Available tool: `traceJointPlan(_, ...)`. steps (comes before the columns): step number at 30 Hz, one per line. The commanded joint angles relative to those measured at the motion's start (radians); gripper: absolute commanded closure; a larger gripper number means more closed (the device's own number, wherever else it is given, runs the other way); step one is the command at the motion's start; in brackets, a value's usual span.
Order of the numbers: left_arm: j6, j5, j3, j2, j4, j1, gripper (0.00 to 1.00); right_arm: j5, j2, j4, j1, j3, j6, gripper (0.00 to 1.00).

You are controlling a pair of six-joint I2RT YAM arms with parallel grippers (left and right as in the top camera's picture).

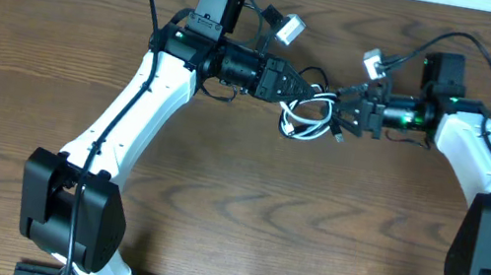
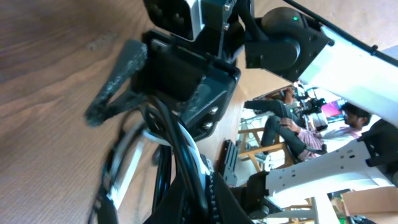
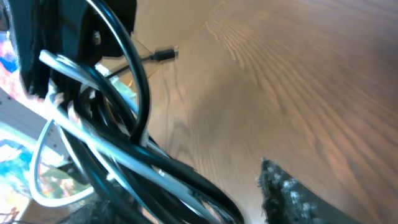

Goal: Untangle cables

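Overhead: cables [image 1: 303,119] are thin, light, limp cords, white and black looped together, likely slick. Best taken on a bare strand near a plug, not at the knot. Left claw [image 1: 320,96] is clamped shut on the bundle. Right claw [image 1: 341,112] is part open with strands between its jaws, and the loops hang just beside both tips.

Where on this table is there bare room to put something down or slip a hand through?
Widest bare table: the middle stretch between left arm and right arm, nearer the bases than the cables. More bare wood lies outside the left arm. Crowded where left hand and right hand meet at the cables.
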Motion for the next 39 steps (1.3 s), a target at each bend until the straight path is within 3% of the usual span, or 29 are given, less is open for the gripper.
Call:
traceJointPlan(1,-0.003,0.054,0.008,0.002,-0.003,0.001,0.93,0.016,0.000,0.089,0.045,0.008,0.184,0.56)
traceJointPlan(5,-0.002,0.023,0.008,0.002,-0.003,0.001,0.93,0.182,-0.001,0.162,0.053,0.009,0.374,0.90)
traceJointPlan(7,-0.002,-0.026,0.008,0.002,-0.003,0.001,0.93,0.242,-0.006,0.159,0.045,0.009,0.418,0.98)
traceJointPlan(11,-0.003,-0.194,0.008,0.002,-0.016,0.001,0.93,0.330,-0.024,0.130,0.025,0.009,0.472,0.99)
traceJointPlan(17,-0.011,-0.626,0.007,0.002,-0.124,-0.023,0.93,0.687,-0.129,-0.013,0.046,0.009,0.571,0.99)
traceJointPlan(26,-0.037,-0.856,0.007,0.002,-0.143,-0.145,0.92,1.218,-0.306,-0.093,0.224,0.009,0.689,0.99)
traceJointPlan(30,-0.098,-0.941,0.008,0.002,-0.136,-0.158,0.60,1.234,-0.317,-0.112,0.247,0.009,0.684,0.99)
traceJointPlan(33,-0.127,-0.946,0.008,0.002,-0.115,-0.128,0.34,1.150,-0.317,-0.121,0.246,0.009,0.573,0.99)
traceJointPlan(39,-0.157,-0.880,0.008,0.002,-0.075,-0.040,0.24,0.981,-0.319,-0.140,0.235,0.009,0.437,0.99)
